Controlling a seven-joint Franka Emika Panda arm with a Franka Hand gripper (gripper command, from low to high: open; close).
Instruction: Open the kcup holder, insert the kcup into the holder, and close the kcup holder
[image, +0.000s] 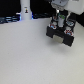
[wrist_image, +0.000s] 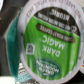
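Between the jaws I'm holding the kcup, gripper clamping it just over the kcup holder (drawer state unclear at this resolution). Risk I'm watching: the cup tilting in the grip, catching a pocket edge and jamming.

This looks like a robotics lab bench rather than anyone's kitchen. A plain white table fills most of the exterior view, bare and evenly lit, with a dark backdrop behind its far edge and a strip of bluish clutter along that edge, too blurred to name. A robot arm reaches down near the far right corner, over a black kcup holder. A white robot-arm column or base stands at the far edge.
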